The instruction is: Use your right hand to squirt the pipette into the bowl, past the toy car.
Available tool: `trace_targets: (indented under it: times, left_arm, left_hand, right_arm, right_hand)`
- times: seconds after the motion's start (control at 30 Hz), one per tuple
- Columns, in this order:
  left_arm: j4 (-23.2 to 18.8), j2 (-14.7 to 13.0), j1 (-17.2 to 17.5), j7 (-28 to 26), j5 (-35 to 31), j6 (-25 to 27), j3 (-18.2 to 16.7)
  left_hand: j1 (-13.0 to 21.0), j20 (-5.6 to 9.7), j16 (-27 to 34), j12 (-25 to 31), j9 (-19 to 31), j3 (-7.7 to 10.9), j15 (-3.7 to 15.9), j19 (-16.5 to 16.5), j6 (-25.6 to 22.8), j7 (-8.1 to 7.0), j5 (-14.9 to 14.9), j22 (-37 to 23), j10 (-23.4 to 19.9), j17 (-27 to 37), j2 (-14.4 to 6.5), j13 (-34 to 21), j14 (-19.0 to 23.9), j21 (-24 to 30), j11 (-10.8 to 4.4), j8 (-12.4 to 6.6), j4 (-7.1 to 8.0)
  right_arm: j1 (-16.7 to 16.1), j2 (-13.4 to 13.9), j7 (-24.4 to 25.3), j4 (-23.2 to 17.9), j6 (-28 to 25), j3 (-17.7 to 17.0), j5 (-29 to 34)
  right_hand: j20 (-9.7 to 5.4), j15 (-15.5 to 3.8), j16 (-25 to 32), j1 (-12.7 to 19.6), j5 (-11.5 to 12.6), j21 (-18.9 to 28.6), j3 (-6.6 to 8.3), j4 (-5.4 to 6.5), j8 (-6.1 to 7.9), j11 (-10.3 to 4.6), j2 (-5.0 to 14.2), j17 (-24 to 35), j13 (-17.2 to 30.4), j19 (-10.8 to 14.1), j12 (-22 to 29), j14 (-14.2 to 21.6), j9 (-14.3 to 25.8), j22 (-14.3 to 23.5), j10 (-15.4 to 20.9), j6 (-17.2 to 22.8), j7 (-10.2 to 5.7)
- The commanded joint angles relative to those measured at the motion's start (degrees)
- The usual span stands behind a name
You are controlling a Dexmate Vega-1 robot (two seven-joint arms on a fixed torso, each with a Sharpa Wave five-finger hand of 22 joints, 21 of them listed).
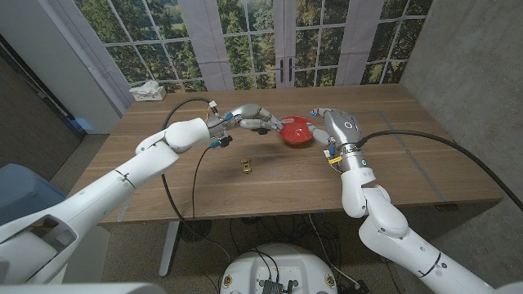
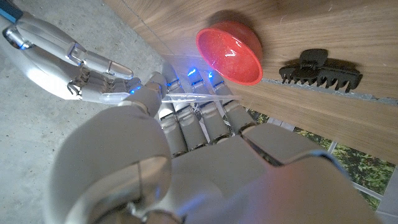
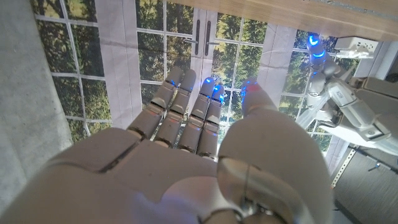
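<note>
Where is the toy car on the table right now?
In the head view, the toy car sits on the wooden table near its middle, nearer the robot than the red bowl, between the two arms.

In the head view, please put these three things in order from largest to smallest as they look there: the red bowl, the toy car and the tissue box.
1. red bowl, plainly the largest.
2. tissue box; it stands farther from the camera, so its true size against the bowl is unsure.
3. toy car, the smallest.

Glossy red bowl (image 2: 229,54); matt wood-grain table (image 1: 163,175); smooth hand (image 1: 255,119) shells.
</note>
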State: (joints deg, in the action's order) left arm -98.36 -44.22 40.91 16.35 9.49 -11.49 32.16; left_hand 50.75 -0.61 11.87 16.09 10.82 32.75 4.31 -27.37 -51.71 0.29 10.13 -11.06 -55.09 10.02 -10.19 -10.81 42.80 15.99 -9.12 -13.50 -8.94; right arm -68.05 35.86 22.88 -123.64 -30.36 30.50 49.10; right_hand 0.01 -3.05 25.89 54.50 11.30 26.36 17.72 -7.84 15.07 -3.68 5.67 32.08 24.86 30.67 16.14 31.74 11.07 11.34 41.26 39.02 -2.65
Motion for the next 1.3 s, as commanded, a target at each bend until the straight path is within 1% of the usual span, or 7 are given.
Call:
trace_targets:
  times: [0.03,0.2,0.27,0.63,0.9,1.1,1.3]
  left_arm:
    - [2.92,3.19,1.85,-2.17,4.61,-3.15,-0.69]
    - [3.62,4.18,2.31,-2.90,5.76,-3.46,-0.70]
    - [3.81,4.42,2.28,-2.98,5.92,-3.50,-0.59]
    - [5.78,6.01,1.49,-2.24,7.36,-3.68,0.32]
    - [6.21,6.34,0.73,-1.31,7.31,-3.34,1.19]
    - [6.11,6.49,0.71,-1.24,7.36,-3.34,1.42]
    - [6.35,6.95,0.73,-1.22,7.62,-3.77,1.60]
  left_hand:
    - [-0.35,-0.12,0.30,-0.18,0.10,0.43,7.44,-0.62,-0.61,0.09,-0.38,-0.13,-1.69,0.28,0.09,-0.07,0.64,0.43,-1.00,0.21,-0.02]
    - [-0.37,-0.08,0.36,-0.30,0.13,0.53,7.55,-0.83,-0.77,0.29,-0.39,-0.15,-1.75,0.32,0.09,-0.07,1.03,0.53,-0.71,0.29,-0.09]
    - [-0.37,-0.09,0.35,-0.33,0.13,0.55,7.56,-0.88,-0.85,0.38,-0.39,-0.15,-1.80,0.31,0.16,-0.07,1.11,0.56,-0.69,0.31,-0.15]
    - [-0.39,-0.11,0.31,-0.46,0.16,0.66,7.60,-1.07,-0.93,0.43,-0.39,-0.17,-1.93,0.32,0.24,-0.08,1.41,0.67,-0.50,0.47,-0.27]
    - [-0.43,-0.14,0.24,-0.65,0.18,0.71,7.55,-1.08,-1.00,0.43,-0.38,-0.19,-1.83,0.30,0.33,-0.09,1.53,0.70,-0.41,0.57,-0.36]
    - [-0.46,-0.14,0.17,-0.71,0.19,0.77,7.55,-1.08,-1.06,0.57,-0.37,-0.20,-1.93,0.29,0.35,-0.10,1.59,0.72,-0.49,0.65,-0.39]
    - [-0.52,-0.19,0.15,-0.76,0.20,0.77,7.53,-1.08,-1.08,0.61,-0.37,-0.21,-2.06,0.30,0.40,-0.10,1.70,0.74,-0.38,0.74,-0.42]
  right_arm:
    - [-1.89,2.38,0.37,-2.02,5.95,-5.23,-16.20]
    - [-2.86,3.48,0.12,-2.07,10.21,-7.58,-23.29]
    - [-3.04,3.91,-0.51,-1.85,11.89,-8.33,-26.24]
    - [-2.45,4.86,-2.58,2.20,23.73,-9.74,-39.13]
    - [-1.58,1.95,-0.15,7.03,33.14,-8.75,-43.78]
    - [-0.83,-0.04,1.05,9.88,37.91,-7.74,-45.41]
    - [-0.05,-1.20,0.53,11.80,41.23,-7.01,-47.19]
  right_hand:
    - [-0.02,-6.60,0.70,-0.05,0.41,0.35,0.13,-0.41,0.41,0.13,0.43,0.59,0.40,-0.29,0.54,0.92,0.31,0.08,0.79,0.85,0.01]
    - [0.06,-6.13,1.13,-0.35,0.31,0.47,-0.38,-0.55,0.26,0.18,-0.06,1.24,0.64,-0.43,0.45,0.62,0.35,0.10,0.50,0.73,0.28]
    - [0.48,-5.40,0.84,-0.92,0.17,0.28,-0.96,-0.55,-0.03,0.96,-0.51,1.92,0.98,-1.59,-0.26,-1.45,0.41,0.13,-1.42,0.44,0.34]
    - [2.55,-3.22,-1.82,-4.53,-0.75,-0.01,-3.35,0.07,-1.27,2.16,-2.29,2.12,1.18,-4.27,-3.18,-8.38,0.60,0.17,-8.55,-1.04,1.48]
    - [2.73,-2.82,-2.54,-5.21,-1.00,-0.02,-3.74,0.13,-1.24,2.05,-2.32,1.92,0.91,-4.67,-4.12,-9.82,0.63,0.14,-10.99,-0.43,1.16]
    - [2.50,-3.00,-2.76,-5.23,-0.98,0.13,-3.83,-0.03,-0.95,2.01,-2.31,1.88,0.74,-4.49,-4.24,-10.29,0.61,0.12,-11.47,0.74,0.33]
    - [2.38,-3.15,-2.83,-4.98,-0.94,0.21,-3.83,-0.29,-0.76,1.92,-2.35,1.83,0.61,-4.41,-4.23,-10.40,0.60,0.11,-11.58,1.51,0.30]
